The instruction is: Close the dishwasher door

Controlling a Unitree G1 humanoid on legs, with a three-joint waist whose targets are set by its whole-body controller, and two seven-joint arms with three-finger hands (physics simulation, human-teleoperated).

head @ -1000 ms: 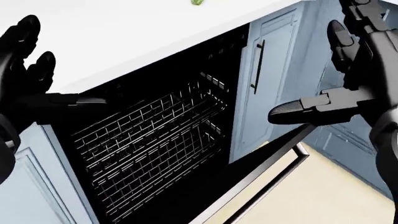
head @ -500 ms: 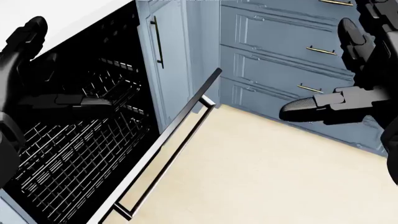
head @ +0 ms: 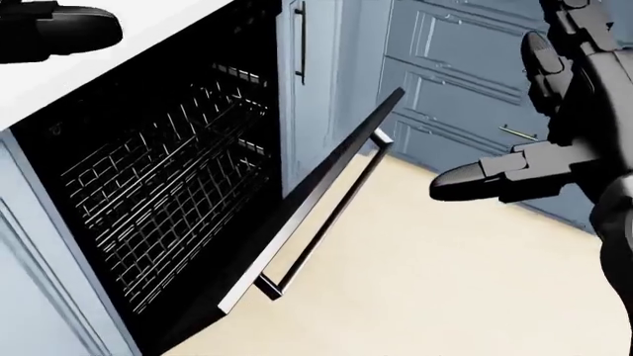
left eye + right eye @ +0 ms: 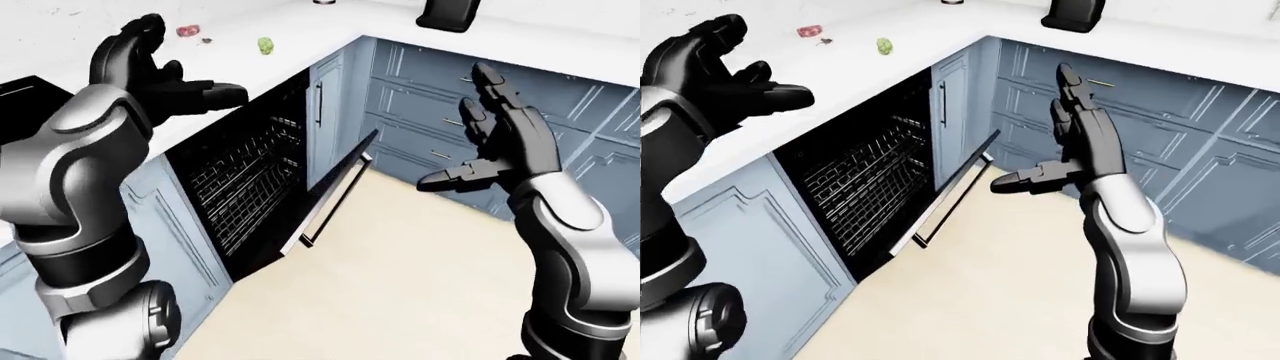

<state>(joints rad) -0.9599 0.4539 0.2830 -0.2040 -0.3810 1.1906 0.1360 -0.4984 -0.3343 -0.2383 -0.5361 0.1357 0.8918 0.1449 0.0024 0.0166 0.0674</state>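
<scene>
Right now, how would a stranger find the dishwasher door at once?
Look under the white countertop where the blue cabinets turn a corner. The dishwasher door hangs half open beside the wire racks; it alone is black, with a long bar handle.

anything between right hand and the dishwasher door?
Nothing: in the left-eye view only bare beige floor shows between the open right hand and the half-open dishwasher door.

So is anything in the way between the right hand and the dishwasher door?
Nothing visible. The right hand is open in mid-air to the right of the half-open dishwasher door, with only bare floor showing between them.
</scene>
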